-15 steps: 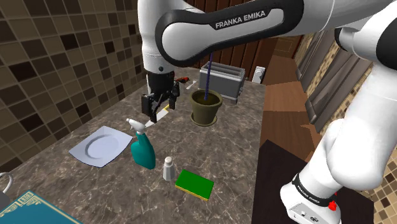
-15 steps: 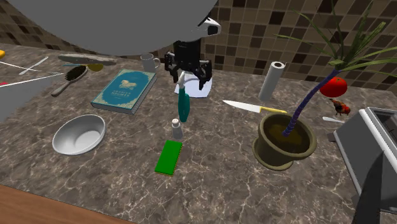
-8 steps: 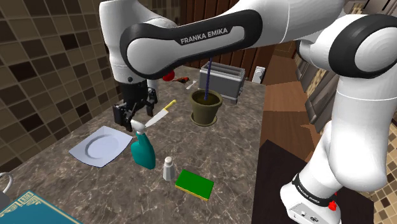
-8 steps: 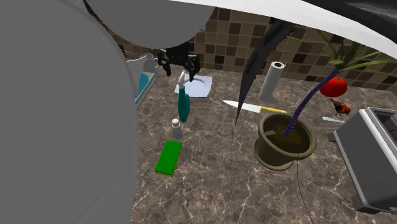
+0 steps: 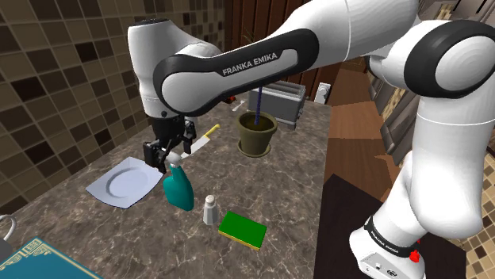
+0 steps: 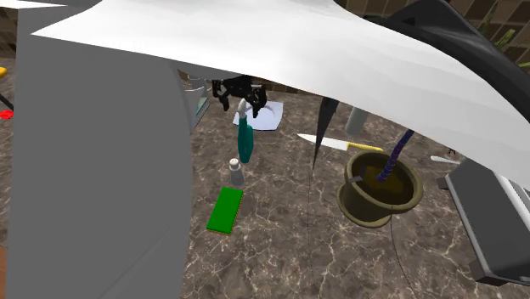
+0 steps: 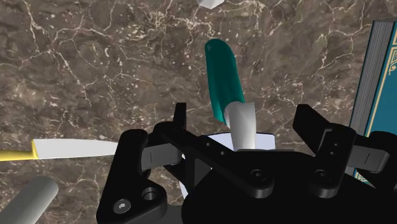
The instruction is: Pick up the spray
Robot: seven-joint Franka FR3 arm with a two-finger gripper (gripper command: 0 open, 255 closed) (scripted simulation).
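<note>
In the shoulder view, a blue book (image 5: 28,261) lies at the far left, at the corner of the dark marbled desk (image 5: 301,182). To its right is a white plate (image 5: 123,183), flat on the desk. Just beside the plate stands the spray (image 5: 179,191), upright: a teal bottle with a white head.

My claw (image 5: 169,154) hangs directly over the bottle, at the height of the head. In the wrist view the claw (image 7: 243,118) is open. Its fingers (image 7: 310,124) stand apart, one on each side of the white head. There is a gap on both sides, so they do not touch the spray (image 7: 221,76) and I am not holding it.

Further right in the shoulder view, a small pale shaker (image 5: 210,210) stands near the bottle. After it a green sponge (image 5: 243,230) lies flat. Behind my claw a knife (image 5: 205,136) with a yellow handle lies on the desk. More to the right stands an olive pot (image 5: 258,133) with a purple stem in it. Beyond the pot, a grey toaster (image 5: 282,99) is at the far end of the desk.
</note>
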